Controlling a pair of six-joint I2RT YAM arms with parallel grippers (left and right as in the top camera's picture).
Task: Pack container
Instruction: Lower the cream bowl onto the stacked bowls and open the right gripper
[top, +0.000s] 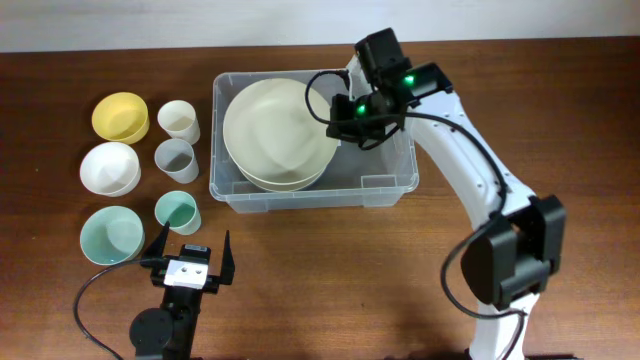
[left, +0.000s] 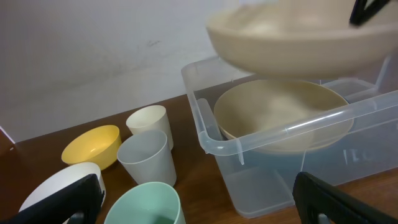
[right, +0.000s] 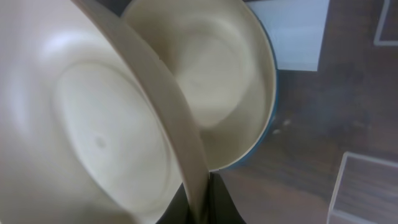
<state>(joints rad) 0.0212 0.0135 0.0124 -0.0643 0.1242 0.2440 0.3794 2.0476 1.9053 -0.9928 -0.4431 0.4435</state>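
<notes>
My right hand (top: 335, 125) is pinched shut on the rim of a large cream bowl (top: 275, 125), hanging it tilted above the container (top: 350, 195), which sits on the counter with a second cream bowl (left: 280, 112) already inside. My left hand (top: 193, 245) stands wide and holds nothing, in front of the container's left end, beside the cups and small bowls.

The grip is a thin edge pinch, so I judge the bowl could swivel or slip. Released at this tilt, it might strike the container's rim or jam crooked instead of nesting.

A white label shows on the container's base, but I can read no writing.
</notes>
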